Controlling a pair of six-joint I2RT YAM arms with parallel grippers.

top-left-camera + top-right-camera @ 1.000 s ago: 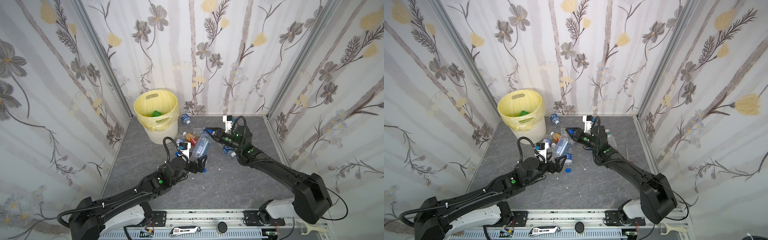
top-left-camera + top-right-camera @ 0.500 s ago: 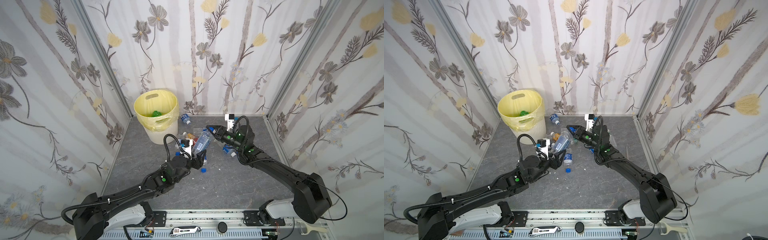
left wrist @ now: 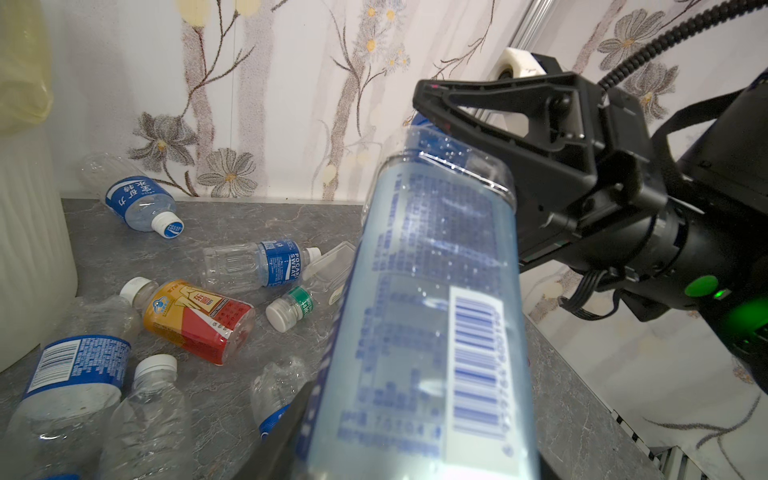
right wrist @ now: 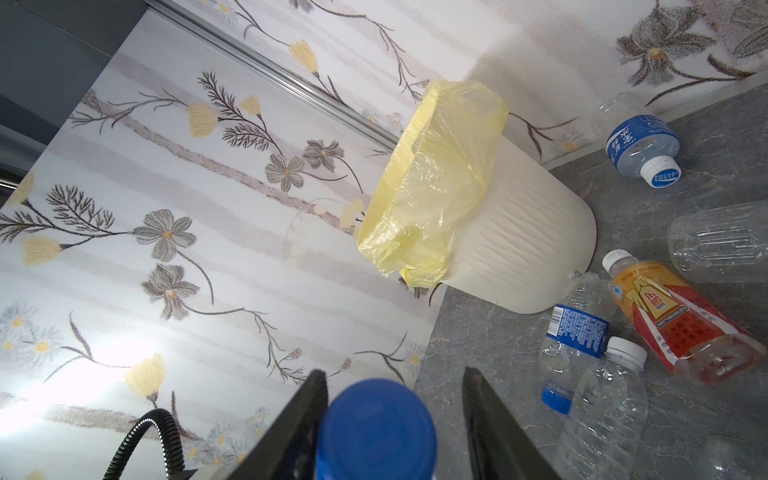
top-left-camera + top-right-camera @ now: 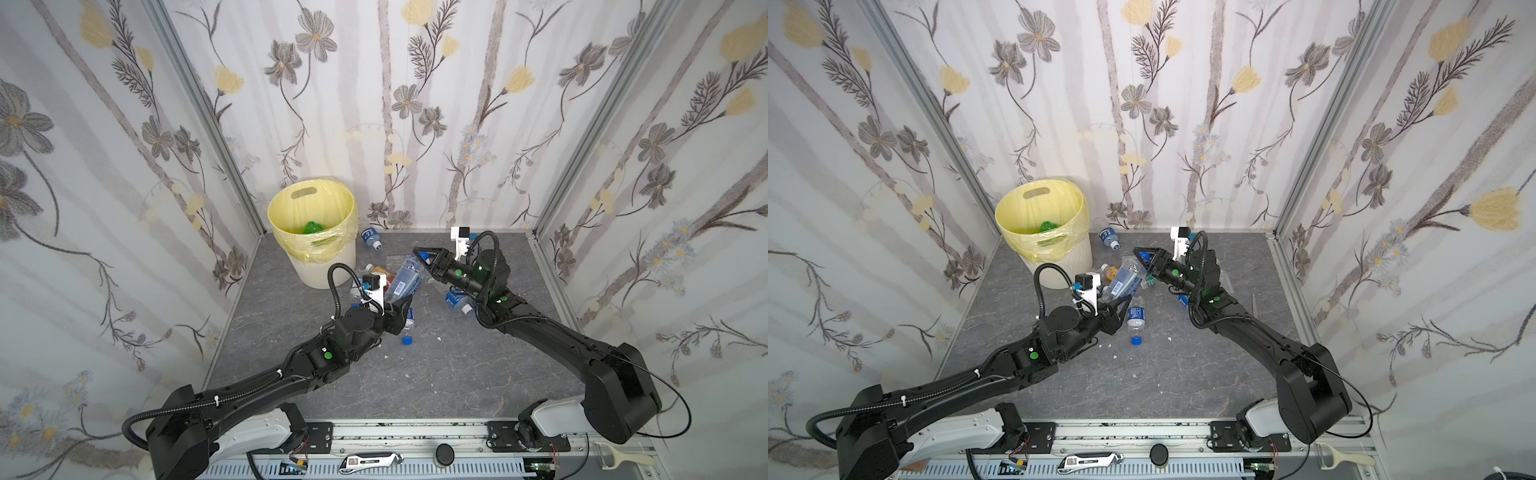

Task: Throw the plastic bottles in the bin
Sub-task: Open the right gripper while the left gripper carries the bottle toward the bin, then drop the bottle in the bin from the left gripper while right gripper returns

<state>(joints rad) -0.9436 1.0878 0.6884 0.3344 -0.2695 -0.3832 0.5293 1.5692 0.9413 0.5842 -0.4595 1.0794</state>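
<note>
1. Right now the left claw (image 5: 400,304) pinches the base of a clear bottle (image 5: 405,277), held tilted above the desk (image 5: 457,374).
2. The right claw (image 5: 420,254) stands spread around its blue cap (image 4: 374,424).
3. Other bottles (image 5: 371,239) lie on the desk beside the bin (image 5: 324,270); a green one (image 5: 312,227) is inside.

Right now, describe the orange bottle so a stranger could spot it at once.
Start at the cream, yellow-lined bin, back left. Among the bottles lying by its base is the orange bottle, on its side with a white cap. It alone wears an orange-and-red label; its neighbours are clear, mostly blue-labelled.
</note>
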